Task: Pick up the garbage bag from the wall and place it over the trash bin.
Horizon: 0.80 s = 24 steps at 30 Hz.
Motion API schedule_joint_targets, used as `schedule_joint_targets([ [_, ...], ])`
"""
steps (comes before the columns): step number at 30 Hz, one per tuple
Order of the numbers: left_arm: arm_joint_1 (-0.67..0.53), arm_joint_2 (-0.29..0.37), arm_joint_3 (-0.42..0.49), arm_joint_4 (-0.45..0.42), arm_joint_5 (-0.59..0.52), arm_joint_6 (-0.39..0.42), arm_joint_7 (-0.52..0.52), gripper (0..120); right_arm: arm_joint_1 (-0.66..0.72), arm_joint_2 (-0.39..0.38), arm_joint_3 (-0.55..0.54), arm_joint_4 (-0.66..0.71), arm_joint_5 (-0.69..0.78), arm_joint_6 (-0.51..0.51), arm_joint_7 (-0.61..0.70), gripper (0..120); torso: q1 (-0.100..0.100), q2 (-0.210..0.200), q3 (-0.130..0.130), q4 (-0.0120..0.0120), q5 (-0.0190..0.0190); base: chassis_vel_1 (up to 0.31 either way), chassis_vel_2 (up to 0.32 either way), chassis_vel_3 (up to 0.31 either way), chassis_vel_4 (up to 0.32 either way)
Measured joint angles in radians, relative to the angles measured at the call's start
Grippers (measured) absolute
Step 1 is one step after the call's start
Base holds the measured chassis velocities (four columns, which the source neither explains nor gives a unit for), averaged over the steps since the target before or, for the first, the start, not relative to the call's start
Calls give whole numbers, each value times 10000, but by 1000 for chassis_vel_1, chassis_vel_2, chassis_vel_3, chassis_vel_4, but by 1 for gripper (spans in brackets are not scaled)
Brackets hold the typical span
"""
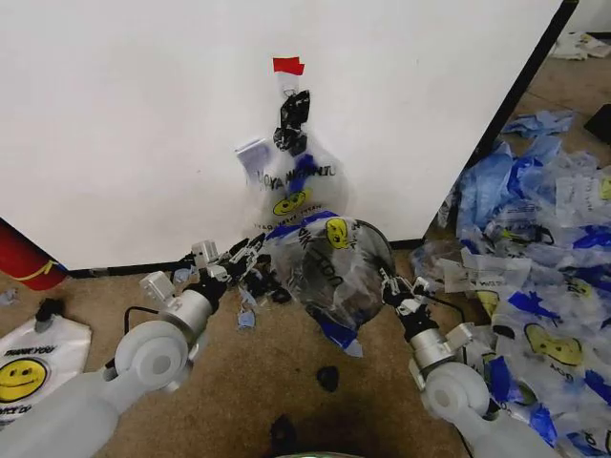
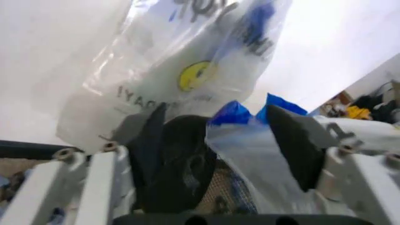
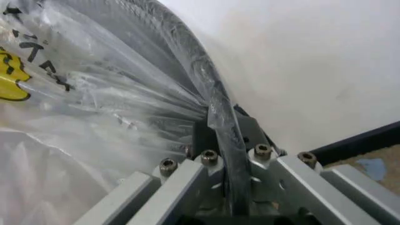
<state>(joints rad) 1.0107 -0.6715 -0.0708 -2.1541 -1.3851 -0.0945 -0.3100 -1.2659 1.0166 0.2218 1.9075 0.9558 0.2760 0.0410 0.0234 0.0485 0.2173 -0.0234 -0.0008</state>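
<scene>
Garbage bag (image 1: 329, 267) stretched over the trash bin (image 1: 368, 286), which the right gripper holds up off the carpet just before the wall (image 1: 143, 124); see-through plastic with yellow smiley covers the rim and mesh. Left gripper (image 1: 250, 265) at the bin's left side, jaws spread around a fold of the bag and the bin rim; in the left wrist view the bag edge (image 2: 250, 154) lies between the open pads (image 2: 293, 145). Right gripper (image 1: 393, 286) at the bin's right side, jaws pressed together, pinching bag plastic against the rim (image 3: 218, 117). Another smiley bag (image 1: 296, 186) hangs on the wall from a black clip (image 1: 292, 119) under red tape (image 1: 287, 66). Heap of bags (image 1: 544, 239) on the floor at right; red cylinder (image 1: 24, 258) at left.
</scene>
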Motion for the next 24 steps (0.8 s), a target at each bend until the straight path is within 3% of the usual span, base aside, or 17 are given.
schedule_joint_targets([
  [4,552,-57,-214,-645,-291,12,-100,88,-208,329,420,125,91,142,98,0,0,0,0,-7,0,0,0,0,0],
  [9,1568,-432,-451,-1454,-730,153,-297,100,-187,756,568,52,121,264,98,0,0,0,0,2,-6,0,0,0,0],
  [12,1969,-851,-460,-1785,-971,520,-422,100,-221,1007,579,-7,92,312,95,0,0,0,-1,-3,0,0,0,0,0],
  [17,2049,-1154,-275,-1557,-973,685,-275,100,-280,1084,584,-12,56,318,74,0,0,0,0,-2,-5,0,0,0,0],
  [24,1664,-1285,-18,-1410,-1104,683,35,100,-350,997,569,66,54,315,34,0,0,0,1,-2,-1,0,0,0,0],
])
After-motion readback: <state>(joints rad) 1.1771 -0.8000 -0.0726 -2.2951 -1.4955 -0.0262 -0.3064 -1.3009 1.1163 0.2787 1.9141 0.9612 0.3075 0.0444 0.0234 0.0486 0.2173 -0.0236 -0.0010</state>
